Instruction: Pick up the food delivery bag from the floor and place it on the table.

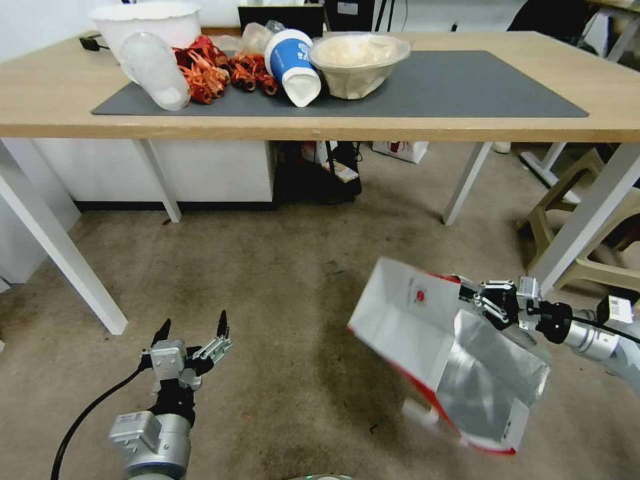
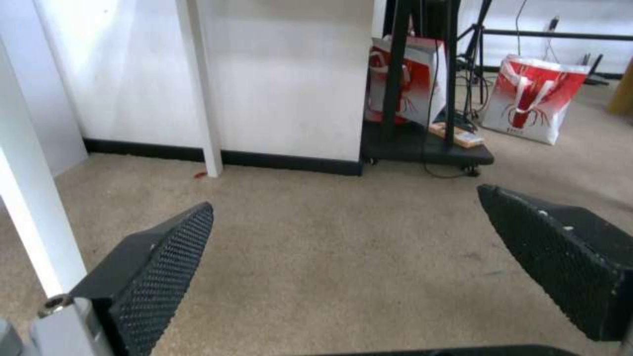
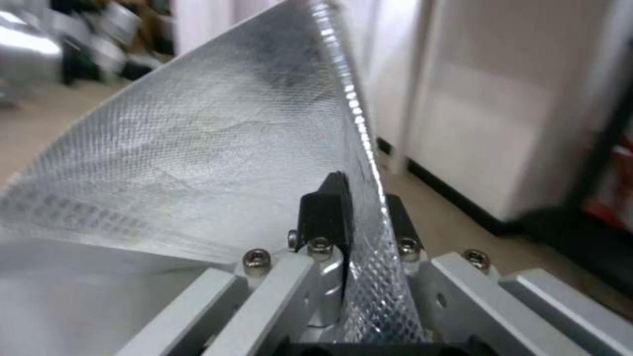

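The food delivery bag (image 1: 427,333), white with red side panels and silver foil lining, hangs tilted above the floor (image 1: 267,300) at the lower right, its open mouth turned toward me. My right gripper (image 1: 475,295) is shut on the bag's upper rim. In the right wrist view the foil wall (image 3: 217,148) runs between the two black fingers (image 3: 326,210). My left gripper (image 1: 193,328) hovers open over the floor at the lower left, its black pads (image 2: 165,267) wide apart with nothing between them. The light-wood table (image 1: 467,123) with its dark grey mat (image 1: 453,80) stretches across the far side.
On the mat's left half lie a white tub (image 1: 143,20), a clear cup (image 1: 157,70), red crayfish (image 1: 220,70), a blue cup (image 1: 293,67) and a lidded bowl (image 1: 357,63). White table legs (image 1: 60,253) flank the floor area. A stool (image 1: 573,200) stands right; red-white bags (image 2: 534,99) sit beyond.
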{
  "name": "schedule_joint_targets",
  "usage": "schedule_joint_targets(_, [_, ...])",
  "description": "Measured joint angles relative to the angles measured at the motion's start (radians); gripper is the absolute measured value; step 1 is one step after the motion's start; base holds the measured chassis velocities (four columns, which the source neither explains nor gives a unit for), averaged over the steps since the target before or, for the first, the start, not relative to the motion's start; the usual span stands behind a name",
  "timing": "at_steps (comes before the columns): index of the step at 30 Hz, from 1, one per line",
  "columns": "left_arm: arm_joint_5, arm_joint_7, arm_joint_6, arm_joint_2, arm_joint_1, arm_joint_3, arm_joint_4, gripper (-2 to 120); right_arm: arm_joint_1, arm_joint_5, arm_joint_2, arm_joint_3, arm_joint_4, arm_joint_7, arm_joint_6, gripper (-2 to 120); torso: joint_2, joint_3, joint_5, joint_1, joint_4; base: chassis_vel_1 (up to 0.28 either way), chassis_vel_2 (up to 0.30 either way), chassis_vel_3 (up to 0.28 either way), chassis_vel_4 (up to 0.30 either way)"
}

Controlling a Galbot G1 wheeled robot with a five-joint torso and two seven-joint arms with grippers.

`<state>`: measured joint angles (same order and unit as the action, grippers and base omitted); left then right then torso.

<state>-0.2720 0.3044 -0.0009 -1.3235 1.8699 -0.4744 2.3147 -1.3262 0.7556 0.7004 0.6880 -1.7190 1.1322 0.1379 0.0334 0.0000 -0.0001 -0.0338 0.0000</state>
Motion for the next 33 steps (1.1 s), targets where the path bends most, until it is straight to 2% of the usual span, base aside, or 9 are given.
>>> schedule_joint_targets(4, [-0.012,0.004,0.006,-0.004,0.000,-0.002,0.010,100,0.007,0.054,-0.006,-0.004,-0.033,0.059,-0.043,0,0.000,0.000,-0.0001,0.000,0.0000,0.000,0.000,0.000,0.000])
schedule_joint_targets(7, [-0.026,0.004,0.019,-0.007,-0.001,-0.009,0.022,100,0.013,0.154,-0.006,-0.010,-0.078,0.150,-0.136,0,0.000,0.000,0.0000,0.000,0.0001,0.000,0.000,0.000,0.000])
schedule_joint_targets(9, [-0.027,0.004,0.020,-0.007,-0.001,-0.010,0.023,100,0.012,0.175,-0.005,-0.010,-0.088,0.166,-0.157,0,0.000,0.000,0.0000,0.000,0.0000,0.000,0.000,0.000,0.000])
schedule_joint_targets(11, [-0.028,0.000,0.025,-0.008,-0.002,-0.015,0.029,100,0.009,0.230,-0.006,-0.001,-0.115,0.236,-0.246,0,0.000,0.000,0.0000,0.000,0.0000,0.000,0.000,0.000,0.000])
schedule_joint_targets(15, [-0.026,-0.006,0.027,-0.010,-0.001,-0.016,0.031,100,0.013,0.271,-0.006,0.003,-0.116,0.298,-0.307,0,0.000,0.000,0.0001,0.000,0.0000,0.000,0.000,0.000,0.000])
schedule_joint_targets(22, [-0.022,-0.006,0.028,-0.011,-0.001,-0.017,0.036,100,0.012,0.306,0.008,0.003,-0.102,0.320,-0.331,0,0.000,0.000,0.0001,0.000,0.0000,0.000,0.000,0.000,0.000])
schedule_joint_targets(33, [-0.022,0.012,0.023,-0.012,0.001,-0.009,0.032,100,0.002,0.291,0.024,0.004,-0.094,0.317,-0.326,0,0.000,0.000,0.0001,0.000,0.0000,0.000,0.000,0.000,0.000])
